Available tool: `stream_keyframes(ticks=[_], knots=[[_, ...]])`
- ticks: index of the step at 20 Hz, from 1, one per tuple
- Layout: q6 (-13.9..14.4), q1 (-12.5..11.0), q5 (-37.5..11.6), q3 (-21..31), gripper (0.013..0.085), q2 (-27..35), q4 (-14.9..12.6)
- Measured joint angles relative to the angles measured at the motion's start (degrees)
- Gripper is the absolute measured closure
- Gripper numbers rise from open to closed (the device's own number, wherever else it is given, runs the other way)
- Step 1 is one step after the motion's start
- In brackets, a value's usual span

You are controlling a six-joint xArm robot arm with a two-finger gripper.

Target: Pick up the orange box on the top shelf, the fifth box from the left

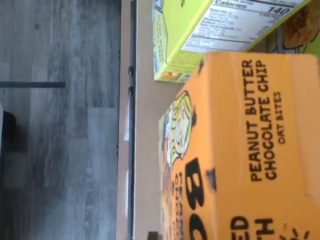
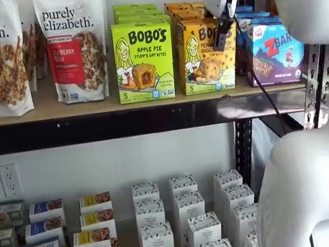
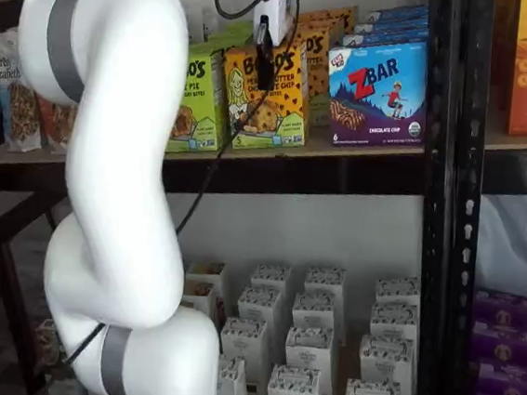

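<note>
Standing upright on the top shelf [image 2: 55, 106], the orange box [image 2: 205, 60] faces out, front near the edge so easy to reach. Squeezed between the green Apple Pie box [image 2: 144, 61] and the blue ZBar box [image 2: 276, 52], so best grabbed from the front. Hanging right before its face, the gripper [image 2: 220, 34]. Fingers apart or together? Cannot tell from here. Not holding the box yet, it seems.

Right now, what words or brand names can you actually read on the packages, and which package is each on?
"BOBO'S APPLE PIE": lime-green box.
"PEANUT BUTTER CHOCOLATE CHIP OAT BITES": orange box.
"ZBAR", "CHOCOLATE CHIP": blue box.
"purely elizabeth.": granola bags.
"Calories 140": nutrition panel, wrist view.
Too small to read: the white cartons below.
</note>
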Motion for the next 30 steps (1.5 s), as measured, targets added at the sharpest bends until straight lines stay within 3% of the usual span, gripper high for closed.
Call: stream_keyframes(ticks=[3,29,30], knots=[[-0.08,-0.1,0.04,-0.01,0.041,-0.01,0.15],[-0.1,-0.07,-0.56,0.47,0.041,-0.31,0.12],[-0.11,-0.08,-0.55,0.47,0.045,-0.31,0.14]])
